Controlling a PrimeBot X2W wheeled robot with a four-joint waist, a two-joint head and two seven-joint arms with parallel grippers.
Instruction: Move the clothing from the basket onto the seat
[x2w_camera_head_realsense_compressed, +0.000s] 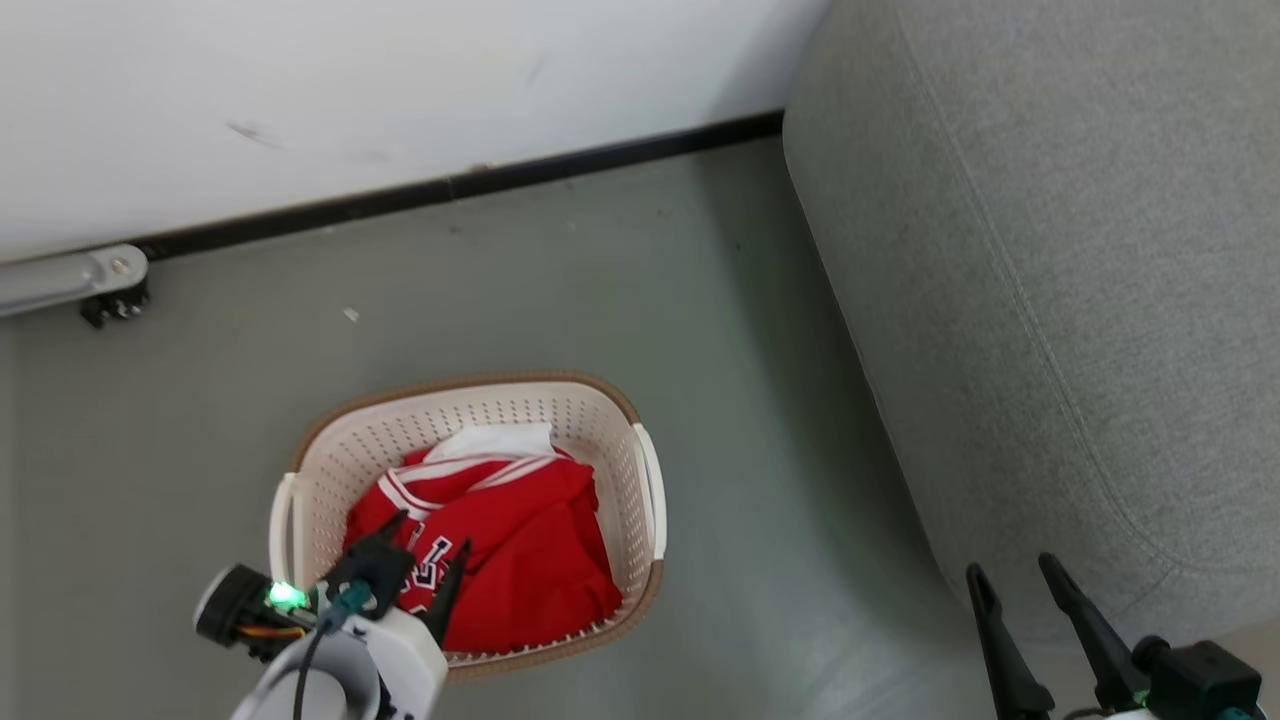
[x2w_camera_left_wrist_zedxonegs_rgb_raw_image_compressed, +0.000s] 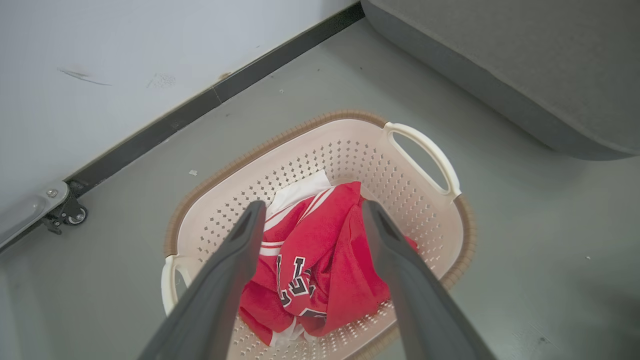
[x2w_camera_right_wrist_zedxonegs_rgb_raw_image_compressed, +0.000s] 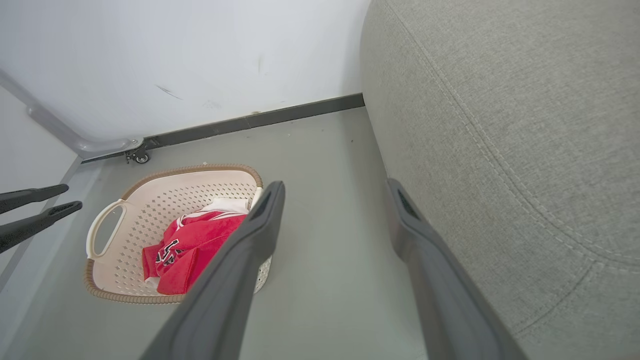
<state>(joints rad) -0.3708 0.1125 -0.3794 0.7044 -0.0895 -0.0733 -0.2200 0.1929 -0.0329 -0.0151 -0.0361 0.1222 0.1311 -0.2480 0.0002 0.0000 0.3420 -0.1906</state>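
Head view: the clothing (x2w_camera_head_realsense_compressed: 510, 540) is seen heaped in the basket (x2w_camera_head_realsense_compressed: 480, 381) on the floor (x2w_camera_head_realsense_compressed: 760, 480), beside the seat (x2w_camera_head_realsense_compressed: 1050, 300); the whole move is judged undone. Jaws of the left gripper (x2w_camera_head_realsense_compressed: 428, 535), above the clothing, are released and empty, as are those of the right gripper (x2w_camera_head_realsense_compressed: 1011, 566).

The seat (x2w_camera_head_realsense_compressed: 1050, 300) runs off the top and right edges of the head view. The lettering on the clothing (x2w_camera_head_realsense_compressed: 530, 540) is folded into creases and cannot be read, and how many garments lie in the heap cannot be told. The left gripper (x2w_camera_head_realsense_compressed: 431, 532) covers the near part of the clothing and of the basket (x2w_camera_head_realsense_compressed: 470, 405). In the right wrist view a finger (x2w_camera_right_wrist_zedxonegs_rgb_raw_image_compressed: 260, 225) of the right gripper (x2w_camera_right_wrist_zedxonegs_rgb_raw_image_compressed: 335, 184) hides one end of the basket.
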